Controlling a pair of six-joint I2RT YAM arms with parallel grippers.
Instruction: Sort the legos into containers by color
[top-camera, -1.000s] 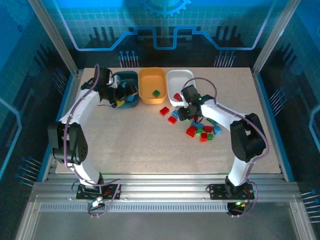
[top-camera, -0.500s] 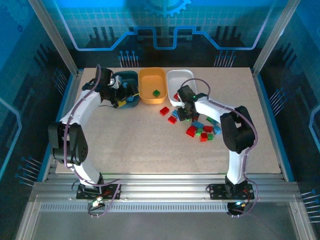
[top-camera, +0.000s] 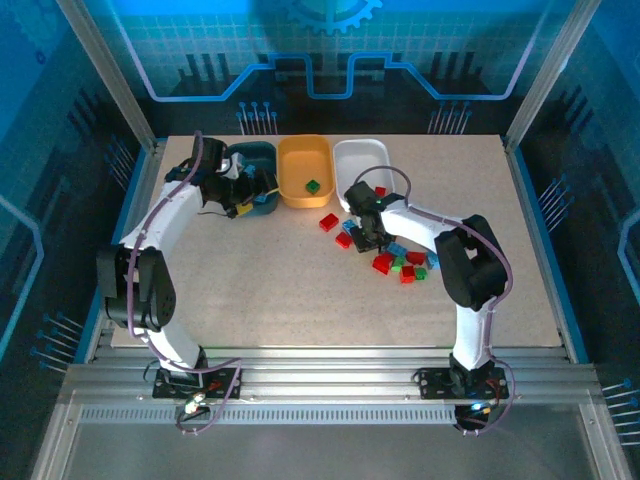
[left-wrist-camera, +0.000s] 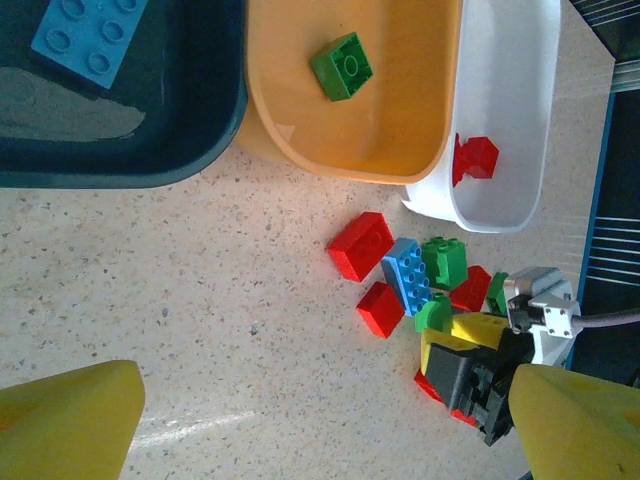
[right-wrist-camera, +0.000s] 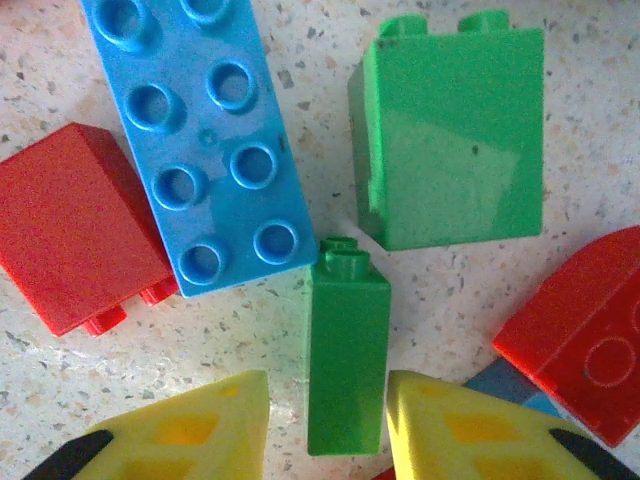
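- Our left tool (left-wrist-camera: 325, 400) hangs released, jaws wide apart with nothing between them, near the dark teal tub (left-wrist-camera: 120, 172), where a blue brick (left-wrist-camera: 88, 35) lies. There it could crowd a delivery to the next tub.
- The orange-yellow tub (left-wrist-camera: 300, 120) holds one green brick (left-wrist-camera: 342, 66), so we judge that green goes there. It touches the white tub (left-wrist-camera: 510, 90), which holds a red brick (left-wrist-camera: 476, 158), so a sloppy drop near the shared rim could land in the wrong colour.
- Our right tool (right-wrist-camera: 328, 390) is down on the counter (left-wrist-camera: 200, 300) at the loose pile, a finger on each side of the narrow green brick (right-wrist-camera: 347, 350). We cannot tell whether it pinches it.
- The fingers sit at that brick's lower end, so it may pivot or slip when lifted.
- The long blue brick (right-wrist-camera: 200, 150) touches its top corner and the big green brick (right-wrist-camera: 450, 140) is just beside it. Either could be dragged along.
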